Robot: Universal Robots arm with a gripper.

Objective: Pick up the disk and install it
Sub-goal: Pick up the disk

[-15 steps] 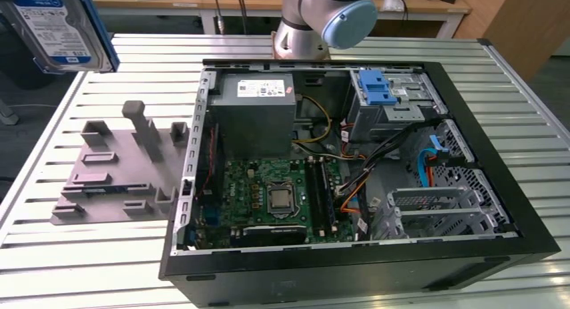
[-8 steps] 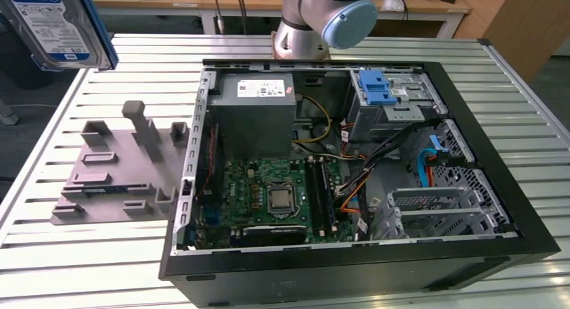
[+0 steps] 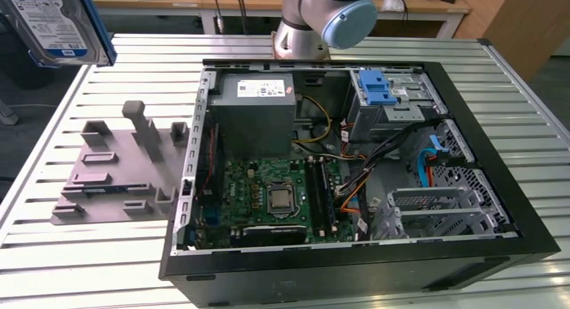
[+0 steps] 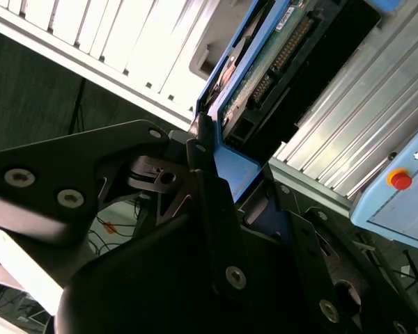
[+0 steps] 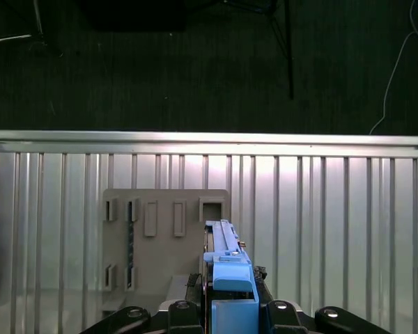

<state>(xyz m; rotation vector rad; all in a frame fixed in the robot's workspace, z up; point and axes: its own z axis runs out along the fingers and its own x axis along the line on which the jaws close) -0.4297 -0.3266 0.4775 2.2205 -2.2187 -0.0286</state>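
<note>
The disk (image 3: pixel 53 22) is held on edge, clamped at its blue-railed end between the fingers (image 4: pixel 212 202). It is kept high above the table (image 3: pixel 89 255), well apart from everything, presumably so that the case wall can be cleared. A grey slotted holder (image 3: pixel 116 169) is seen on the table. The open computer case (image 3: pixel 521 189) is filled with a power supply (image 3: pixel 258 115), a motherboard (image 3: pixel 267 195) and a drive cage (image 3: pixel 392 105) (blue latch on top).

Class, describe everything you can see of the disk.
The disk is a flat silver hard drive with a blue-and-white label and blue plastic side rails. The gripper clamps it on edge, in the air over the slatted table near the grey fixture, outside the open computer case. Its connector end faces the second wrist view.
</note>
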